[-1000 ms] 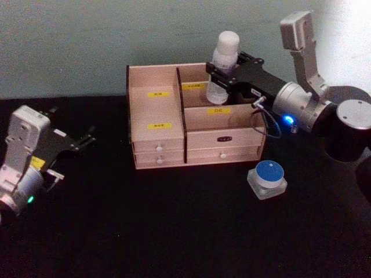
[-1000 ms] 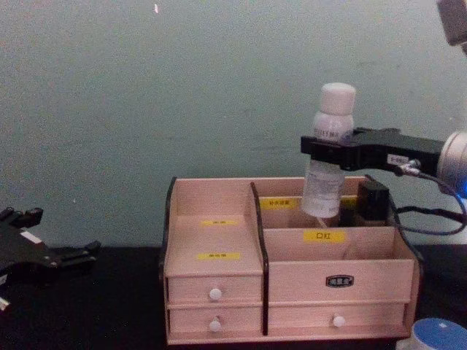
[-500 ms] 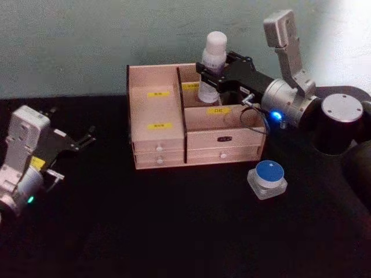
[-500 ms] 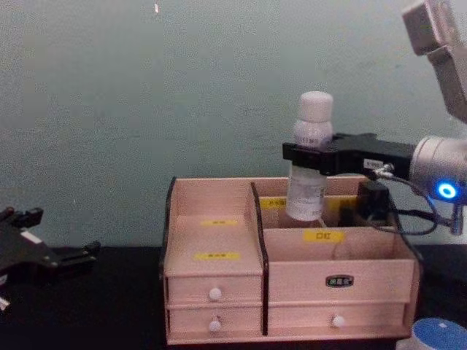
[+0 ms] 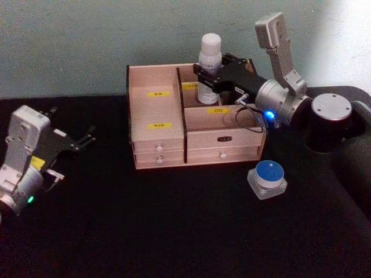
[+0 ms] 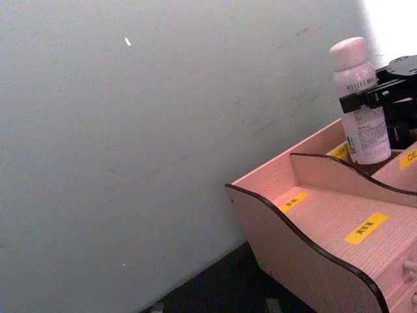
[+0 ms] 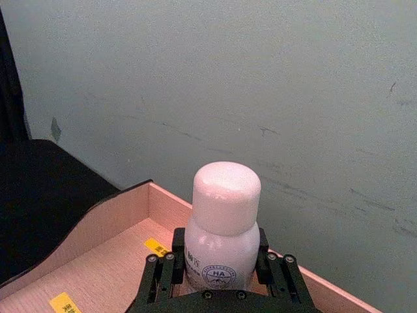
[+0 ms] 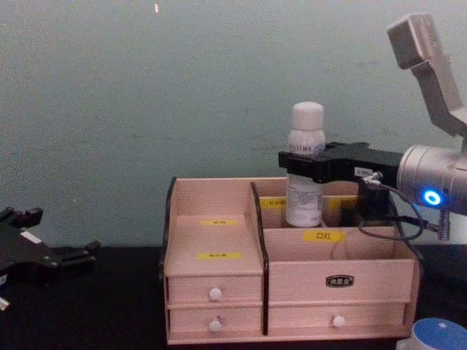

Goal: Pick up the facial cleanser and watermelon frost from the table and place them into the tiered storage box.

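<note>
The facial cleanser (image 5: 210,53) stands upright, long axis vertical, cap up, at upper centre of the head view, its lower end inside the tiered storage box's (image 5: 155,116) back compartment. The right hand (image 5: 207,78), reaching in from the right, clenches its midbody. The watermelon frost (image 5: 267,178) sits on the desk (image 5: 174,231), lower right. The left hand (image 5: 86,139) idles far left.

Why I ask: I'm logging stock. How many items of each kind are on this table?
facial cleanser: 1
watermelon frost: 1
tiered storage box: 1
black item: 1
Total: 4
</note>
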Controlling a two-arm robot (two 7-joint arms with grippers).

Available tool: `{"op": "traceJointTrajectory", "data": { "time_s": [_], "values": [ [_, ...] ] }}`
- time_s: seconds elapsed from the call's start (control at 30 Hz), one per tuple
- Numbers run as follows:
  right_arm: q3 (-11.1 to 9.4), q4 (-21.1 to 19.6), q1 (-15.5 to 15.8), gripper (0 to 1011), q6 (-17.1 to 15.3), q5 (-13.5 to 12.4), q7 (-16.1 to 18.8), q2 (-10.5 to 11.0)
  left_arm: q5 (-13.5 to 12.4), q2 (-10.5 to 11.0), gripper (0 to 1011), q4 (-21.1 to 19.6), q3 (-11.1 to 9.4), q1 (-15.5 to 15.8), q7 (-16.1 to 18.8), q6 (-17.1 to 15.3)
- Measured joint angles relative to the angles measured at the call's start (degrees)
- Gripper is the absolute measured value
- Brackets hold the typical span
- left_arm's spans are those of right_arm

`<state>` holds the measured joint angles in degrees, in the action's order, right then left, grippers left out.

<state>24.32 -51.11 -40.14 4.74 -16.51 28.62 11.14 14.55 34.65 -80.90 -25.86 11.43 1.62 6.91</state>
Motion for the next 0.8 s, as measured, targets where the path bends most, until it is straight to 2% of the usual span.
{"op": "traceJointTrajectory", "data": {
  "time_s": [0.8],
  "values": [
    [-0.4, 2.5, -0.5, 601, 0.4, 1.7, 0.8, -1.1, 0.0, 0.0, 1001, 0.0, 0.0, 0.0, 0.0, 0.0]
  ]
}}
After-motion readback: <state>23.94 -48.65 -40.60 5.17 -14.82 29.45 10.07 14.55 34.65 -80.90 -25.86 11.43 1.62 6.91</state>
